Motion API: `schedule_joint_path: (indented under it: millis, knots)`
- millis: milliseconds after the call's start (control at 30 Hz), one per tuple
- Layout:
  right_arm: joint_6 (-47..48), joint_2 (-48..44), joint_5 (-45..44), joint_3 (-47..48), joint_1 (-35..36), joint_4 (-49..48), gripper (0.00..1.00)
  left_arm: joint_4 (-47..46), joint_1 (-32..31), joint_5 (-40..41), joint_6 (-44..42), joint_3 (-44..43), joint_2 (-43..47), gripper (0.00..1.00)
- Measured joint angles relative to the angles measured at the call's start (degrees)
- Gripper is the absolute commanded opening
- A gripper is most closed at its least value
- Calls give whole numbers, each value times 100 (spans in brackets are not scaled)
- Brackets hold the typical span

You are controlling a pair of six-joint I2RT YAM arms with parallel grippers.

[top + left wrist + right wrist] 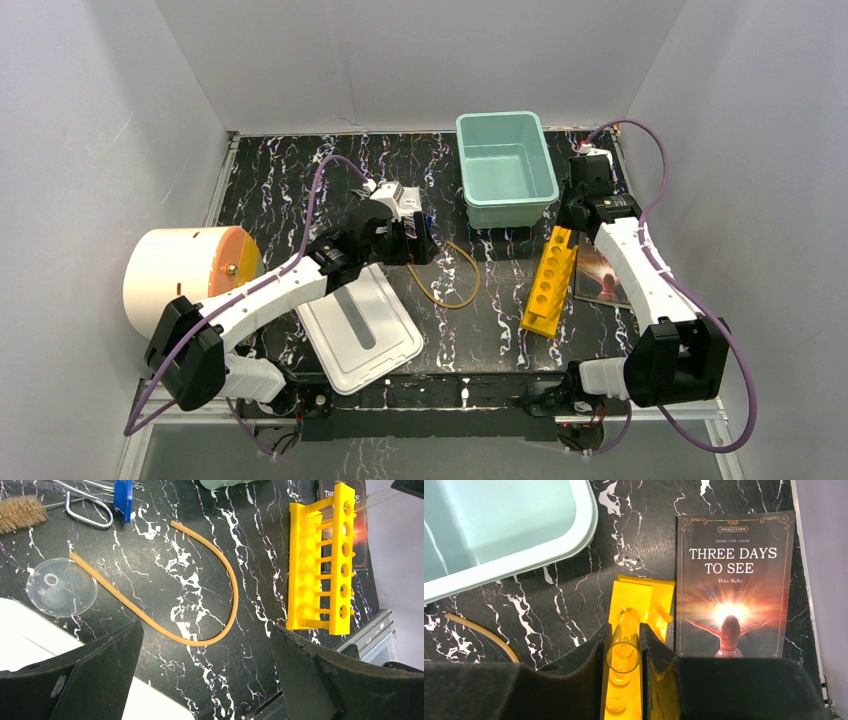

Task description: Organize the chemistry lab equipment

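Observation:
My right gripper (624,645) is shut on a clear glass test tube (625,622) and holds it over the top end of a yellow test tube rack (636,597), also seen from above (550,282). My left gripper (206,628) is open and empty above the amber tubing loop (234,587), which lies on the black marble table. A clear funnel (62,587), a tan-bristled brush (20,512), thin metal tongs (90,516) and a small blue piece (123,497) lie beyond it. The beaker is out of view, and the white packet is partly hidden behind my left gripper.
A teal bin (505,165) stands at the back. A dark-covered book (734,585) lies right of the rack. A big cream cylinder (185,280) lies at the left. A white lid (360,325) lies near the front, under the left arm.

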State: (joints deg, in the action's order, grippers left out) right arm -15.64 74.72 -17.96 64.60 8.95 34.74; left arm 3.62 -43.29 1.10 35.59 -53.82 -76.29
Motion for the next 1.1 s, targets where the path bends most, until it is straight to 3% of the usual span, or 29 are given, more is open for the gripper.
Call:
schedule_joint_path:
  millis: [233,700,867,1100]
  knots:
    - [-74,101,-57,24,0,-48,35,28,2,22,13,0,111,98]
    - [-83,48,68,70,0,256,78,107,2,111,72,-7,214,98]
    - [-92,4,210,909,0,551,81,367,7,203,146,-138,197,98]
    - [31,-155,411,1674,-11,817,77,833,92,549,282,-553,168,98]
